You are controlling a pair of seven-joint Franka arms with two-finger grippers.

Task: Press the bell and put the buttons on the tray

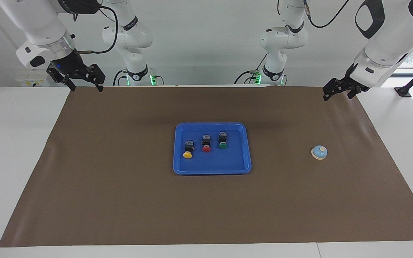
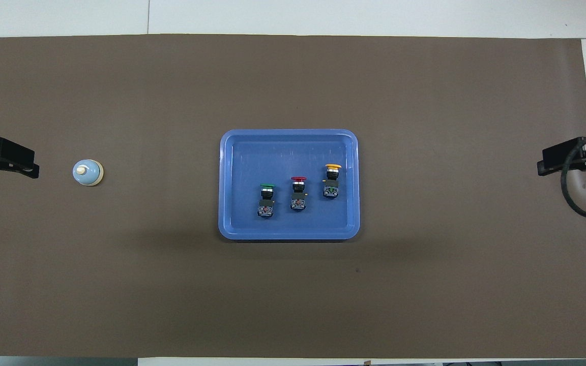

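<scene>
Going across the facing view from its left side: your right tool [image 1: 82,83] hangs empty with its fingers spread, up over the middle of the brown mat's edge at the right arm's end of the bench [image 1: 13,143]. It looks parked there so it blocks nothing.

Mid-mat you have the flat rectangular bright blue plastic tray [image 1: 212,168] with its raised rim. All three small black-and-blue push-button switches lie inside it in a slanted row, caps pointing away from the robots: the yellow-capped one [image 1: 188,149] toward the right arm's end, the red-capped one [image 1: 206,143] in the middle, the green-capped one [image 1: 222,140] toward the left arm's end and nearest the robots. None touches another or the rim. So, judging by this, your placing step looks done.

Further along, the small round light blue dome bell [image 1: 319,152] with its cream knob sits alone on the mat, well apart from the tray, toward the left arm's end. Whether it has been rung, you cannot tell.

Last, your left tool [image 1: 338,91] waits open and empty above the middle of the mat's edge at its own end, clear of the bell.
</scene>
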